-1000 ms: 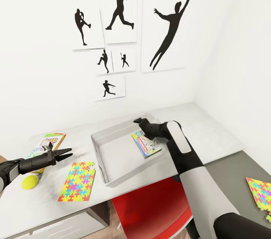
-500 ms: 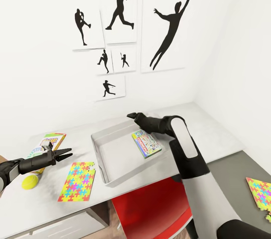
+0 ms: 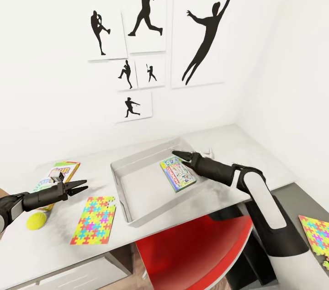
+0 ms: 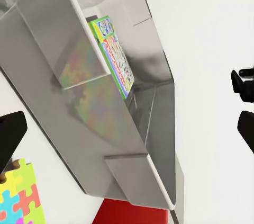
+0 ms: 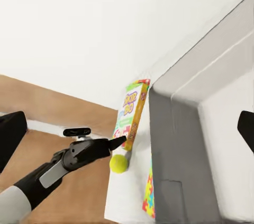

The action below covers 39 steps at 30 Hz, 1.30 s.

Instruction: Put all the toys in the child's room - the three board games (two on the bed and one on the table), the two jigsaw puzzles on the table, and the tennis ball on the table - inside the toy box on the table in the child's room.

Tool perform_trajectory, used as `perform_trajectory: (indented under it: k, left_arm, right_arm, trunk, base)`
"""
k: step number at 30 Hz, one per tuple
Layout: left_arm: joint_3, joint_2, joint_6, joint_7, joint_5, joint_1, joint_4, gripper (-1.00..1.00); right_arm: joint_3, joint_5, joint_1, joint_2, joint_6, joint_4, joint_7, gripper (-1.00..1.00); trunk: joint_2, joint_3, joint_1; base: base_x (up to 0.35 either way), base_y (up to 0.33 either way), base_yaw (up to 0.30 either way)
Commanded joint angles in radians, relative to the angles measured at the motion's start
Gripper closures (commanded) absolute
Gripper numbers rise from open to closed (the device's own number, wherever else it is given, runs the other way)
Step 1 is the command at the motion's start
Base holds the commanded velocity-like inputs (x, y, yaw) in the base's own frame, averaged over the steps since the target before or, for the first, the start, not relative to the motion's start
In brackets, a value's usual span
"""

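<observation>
Shallow light-grey toy bin on my pale grey desk: one green-edged white-cover board game lies inside, at its right end.

My right pincer hovers just over that game; whether its fingers are parted I cannot tell. My left pincer stands wide, holding nothing. Left of the bin: a multicoloured jigsaw square; the yellow-green tennis ball; a green-yellow-red game box lettered SKIP-BO. A second multicoloured jigsaw square lies far right.
</observation>
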Motion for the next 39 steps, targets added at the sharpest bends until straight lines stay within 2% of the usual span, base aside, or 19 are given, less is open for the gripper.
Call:
perform_trajectory:
  k: [1,3,6,8,12,15,24,39]
  left_arm:
    - [0.006,0.000,0.011,-0.004,-0.007,-0.001,0.000,-1.00]
    - [0.006,-0.001,0.011,-0.004,-0.007,0.000,0.000,-1.00]
    - [0.006,-0.002,0.011,-0.004,-0.007,-0.001,0.000,-1.00]
    - [0.006,-0.002,0.011,-0.004,-0.007,-0.001,0.000,-1.00]
    - [0.006,-0.003,0.011,-0.004,-0.007,-0.001,0.000,-1.00]
    - [0.006,-0.003,0.011,-0.004,-0.007,0.000,0.000,-1.00]
    - [0.006,-0.004,0.010,-0.004,-0.007,0.000,0.000,-1.00]
    - [0.006,-0.004,0.009,-0.004,-0.007,0.000,0.000,-1.00]
  right_arm:
    - [-0.006,-0.010,0.024,-0.025,-0.001,-0.002,0.038,-1.00]
    - [-0.022,-0.009,0.064,-0.055,-0.008,-0.003,0.085,-1.00]
    - [-0.057,-0.010,0.126,-0.080,-0.021,-0.006,0.148,-1.00]
    - [-0.069,-0.010,0.145,-0.085,-0.024,-0.007,0.183,-1.00]
    - [-0.088,-0.008,0.177,-0.091,-0.029,-0.008,0.309,-1.00]
    - [-0.091,-0.007,0.202,-0.092,-0.031,-0.008,0.362,-1.00]
    - [-0.105,-0.007,0.271,-0.093,-0.035,-0.010,0.401,-1.00]
    - [-0.132,-0.007,0.280,-0.092,-0.037,-0.004,0.403,-1.00]
  trunk:
    - [-0.002,-0.002,0.001]
    - [-0.002,-0.002,0.001]
    - [-0.002,-0.002,0.001]
    - [-0.002,-0.002,0.001]
    - [-0.002,-0.002,0.001]
    - [-0.002,-0.002,0.001]
    - [-0.002,-0.002,0.001]
    - [-0.002,-0.002,0.001]
  base:
    - [0.000,0.000,0.000]
    - [0.000,0.000,0.000]
    - [0.000,0.000,0.000]
    - [0.000,0.000,0.000]
    - [0.000,0.000,0.000]
    - [0.000,0.000,0.000]
    - [0.000,0.000,0.000]
    - [-0.024,0.000,0.000]
